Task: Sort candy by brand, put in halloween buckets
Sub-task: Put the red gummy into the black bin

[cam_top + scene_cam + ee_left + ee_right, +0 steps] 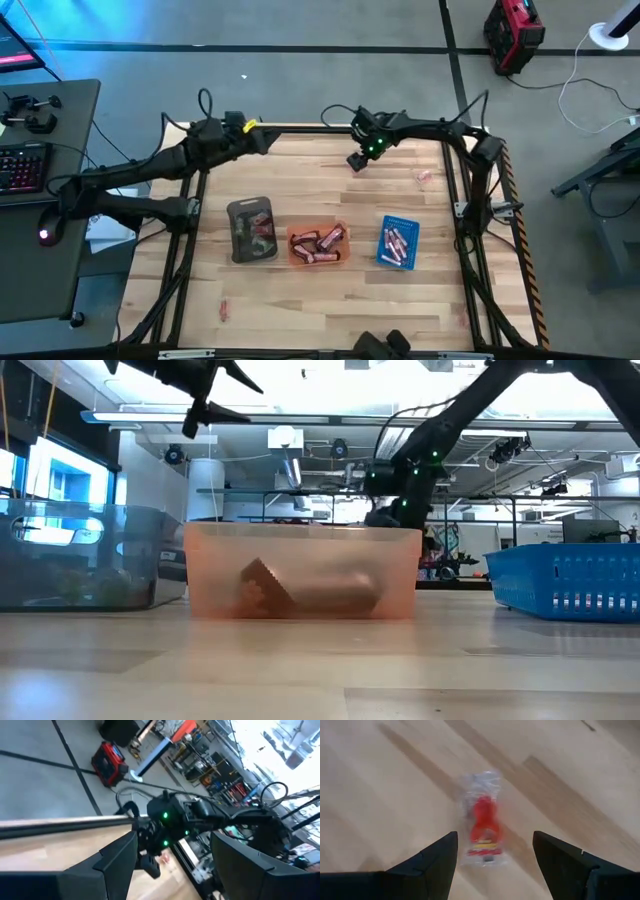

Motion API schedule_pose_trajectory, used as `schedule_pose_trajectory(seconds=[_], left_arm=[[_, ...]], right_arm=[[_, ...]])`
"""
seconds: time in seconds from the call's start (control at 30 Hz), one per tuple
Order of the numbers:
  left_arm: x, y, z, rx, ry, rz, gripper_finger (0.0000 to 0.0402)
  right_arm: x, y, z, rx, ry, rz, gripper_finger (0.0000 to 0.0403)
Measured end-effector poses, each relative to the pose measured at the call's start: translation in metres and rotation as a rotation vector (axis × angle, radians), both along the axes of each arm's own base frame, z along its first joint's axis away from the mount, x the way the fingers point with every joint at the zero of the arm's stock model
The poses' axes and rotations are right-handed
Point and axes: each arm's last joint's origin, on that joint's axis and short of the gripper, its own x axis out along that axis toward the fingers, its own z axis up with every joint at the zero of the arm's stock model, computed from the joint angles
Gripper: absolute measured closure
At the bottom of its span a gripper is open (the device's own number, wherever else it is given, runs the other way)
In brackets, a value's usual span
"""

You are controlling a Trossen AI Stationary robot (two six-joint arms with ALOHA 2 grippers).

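Right claw (494,851) hung released, fingers straddling the clear-wrapped red candy (484,825) on the wooden table (380,795), lined up for pickup.

The right gripper (495,865) is open over a red candy (484,825). Bare table (385,795) lies all around it; nothing blocks the way.

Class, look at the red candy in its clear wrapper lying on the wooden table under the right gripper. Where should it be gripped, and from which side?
Probably from straight above, across the narrow red middle of the red candy in clear wrapper. It lies flat on the wooden table, lengthwise between the open fingers of the right gripper, so they could close on its long sides.
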Motion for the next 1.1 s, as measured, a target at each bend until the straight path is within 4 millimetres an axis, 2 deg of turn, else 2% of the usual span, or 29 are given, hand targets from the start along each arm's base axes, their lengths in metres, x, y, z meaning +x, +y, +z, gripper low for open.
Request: schedule_pose_trajectory(seconds=[0.27,0.43,0.73,0.8,0.9,1.1], left_arm=[[-0.003,0.006,0.0,0.028,0.017,0.023,0.016],[-0.002,0.005,0.0,0.064,0.043,-0.013,0.016],[-0.001,0.003,0.0,0.085,0.056,-0.088,0.0161],[-0.001,0.003,0.0,0.084,0.054,-0.099,0.0161],[-0.002,0.002,0.001,0.085,0.048,-0.118,0.0161],[-0.008,-0.002,0.008,0.149,0.045,-0.157,0.0161]], right_arm=[[0.012,0.003,-0.014,-0.036,0.008,0.018,0.0151],[0.02,0.015,-0.015,-0.042,0.008,0.064,0.0151],[0.031,0.035,-0.027,-0.126,0.141,0.059,0.0157],[0.032,0.039,-0.027,-0.147,0.159,0.055,0.0173],[0.034,0.043,-0.027,-0.148,0.168,0.045,0.0222],[0.03,0.054,-0.021,-0.133,0.213,0.068,0.0361]])
